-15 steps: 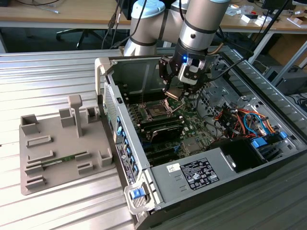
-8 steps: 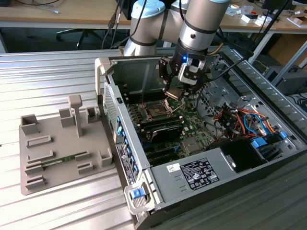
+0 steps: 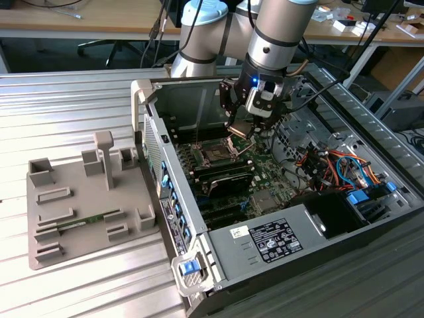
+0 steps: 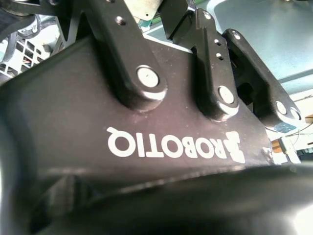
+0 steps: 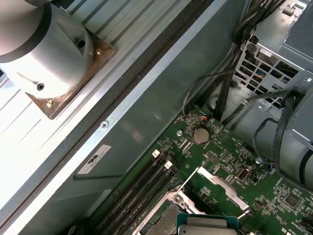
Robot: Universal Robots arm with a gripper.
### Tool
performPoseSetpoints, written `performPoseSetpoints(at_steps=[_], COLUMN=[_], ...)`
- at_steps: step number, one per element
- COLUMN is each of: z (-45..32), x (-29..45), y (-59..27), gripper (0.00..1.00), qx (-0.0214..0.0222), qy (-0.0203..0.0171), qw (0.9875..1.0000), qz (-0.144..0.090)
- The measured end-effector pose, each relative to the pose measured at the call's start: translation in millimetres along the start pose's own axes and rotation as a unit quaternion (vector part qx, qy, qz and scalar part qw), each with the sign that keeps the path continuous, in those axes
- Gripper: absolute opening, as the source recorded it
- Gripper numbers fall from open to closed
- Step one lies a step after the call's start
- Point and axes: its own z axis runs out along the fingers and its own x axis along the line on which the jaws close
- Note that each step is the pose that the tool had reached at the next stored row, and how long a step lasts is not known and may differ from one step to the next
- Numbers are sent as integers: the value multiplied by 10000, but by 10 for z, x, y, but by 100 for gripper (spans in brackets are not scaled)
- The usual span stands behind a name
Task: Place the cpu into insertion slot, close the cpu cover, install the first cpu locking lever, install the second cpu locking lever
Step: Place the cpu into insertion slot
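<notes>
I see my gripper (image 3: 240,125) clasping the tilted cpu (image 3: 238,130) inside the open computer case (image 3: 189,103), just above the insertion slot (image 3: 215,156), toward the exterior view's right of it.

Robotics laboratory or workshop. Indicators in the exterior view: ribbed aluminium table (image 3: 66,99); open computer chassis (image 3: 192,99) at centre; robot arm (image 3: 278,33) and wooden workbenches (image 3: 79,26) at 12 o'clock.
</notes>
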Motion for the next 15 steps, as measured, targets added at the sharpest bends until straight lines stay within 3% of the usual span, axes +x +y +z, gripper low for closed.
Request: performPoseSetpoints(at_steps=[15], z=[4], x=[0], y=[0], gripper=[55], qx=[0], qy=[-2], qw=[10000], qz=[41])
